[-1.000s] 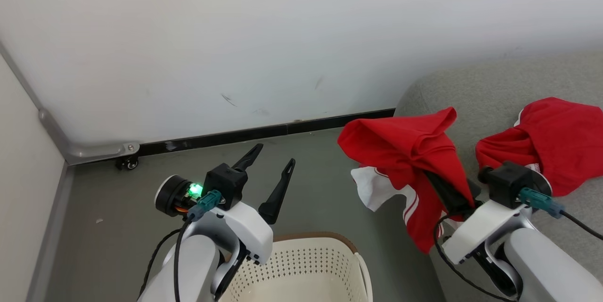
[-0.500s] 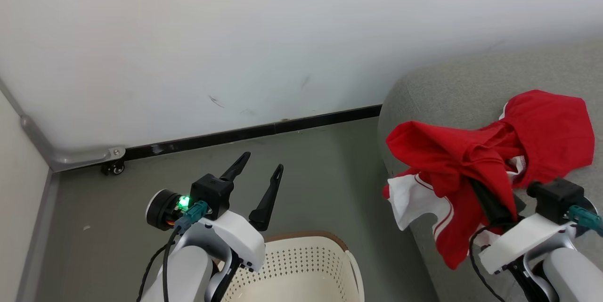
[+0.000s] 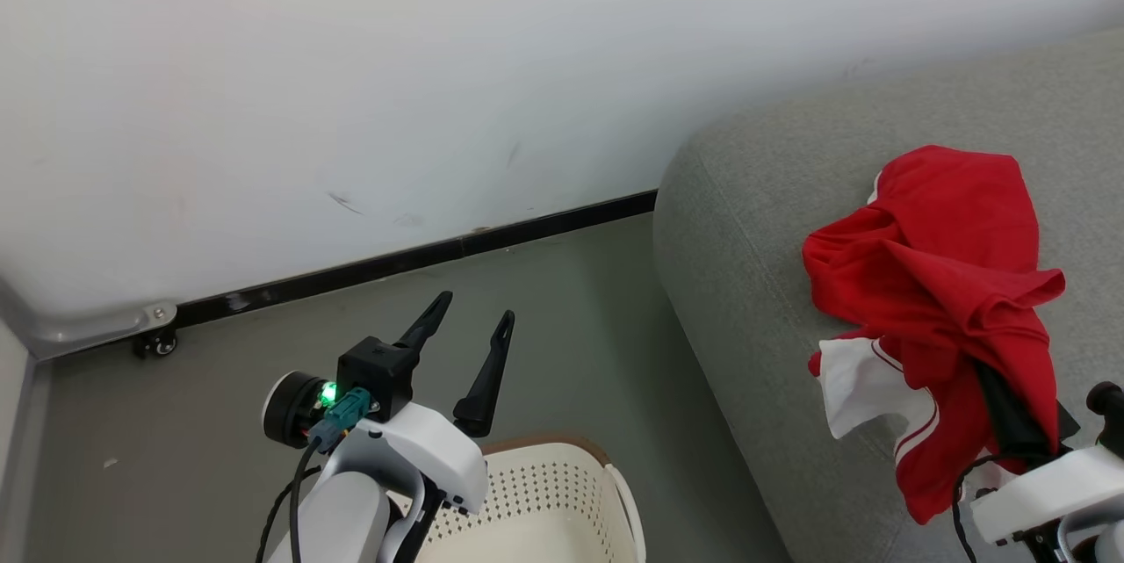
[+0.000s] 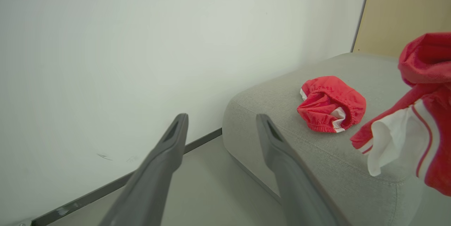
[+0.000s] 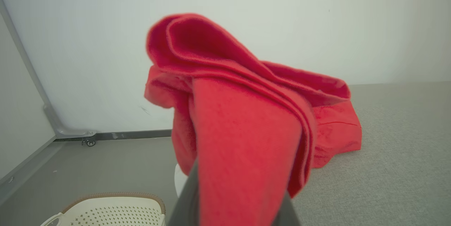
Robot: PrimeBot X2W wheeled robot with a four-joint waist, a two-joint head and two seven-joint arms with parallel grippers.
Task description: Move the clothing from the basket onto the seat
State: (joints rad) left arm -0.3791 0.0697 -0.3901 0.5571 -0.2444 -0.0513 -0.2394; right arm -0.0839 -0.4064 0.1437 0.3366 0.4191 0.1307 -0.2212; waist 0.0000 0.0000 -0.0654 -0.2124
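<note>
R gripper [image 3: 1010, 418] is clenched on the hanging red garment [image 3: 957, 317]. Its fingers are buried in the cloth, so just a strip of dark finger shows under the fold. The garment drapes over the claw above the seat [image 3: 755, 220], near the seat's front edge. A white panel w/ red stripes dangles on the side toward the seat's rounded corner. Can't tell whether the lowest fold touches the cushion. In the right wrist view the same garment [image 5: 239, 113] covers most of the fingers, w/ grey seat [image 5: 387, 148] behind it.

The bunched red garment [image 3: 953, 194] lies on the seat top, further back from the front edge than the hanging one. The hanging one partly overlaps it in the head view (the left wrist view shows them apart: the bunched one [image 4: 331, 104] rests on the seat [image 4: 317, 155], while the hanging one [image 4: 422, 113] is in the air).

L gripper [image 3: 474, 310] is released, jaws spread wide w/ nothing between them. It hovers over the floor [image 3: 571, 308] to the robot's left of the seat, fingers pointing toward the wall [image 3: 439, 62]. The basket [image 3: 544, 493] sits on the floor, also left of the seat and apart from it, just beneath the L arm. Its brown rim and perforated side show.
</note>
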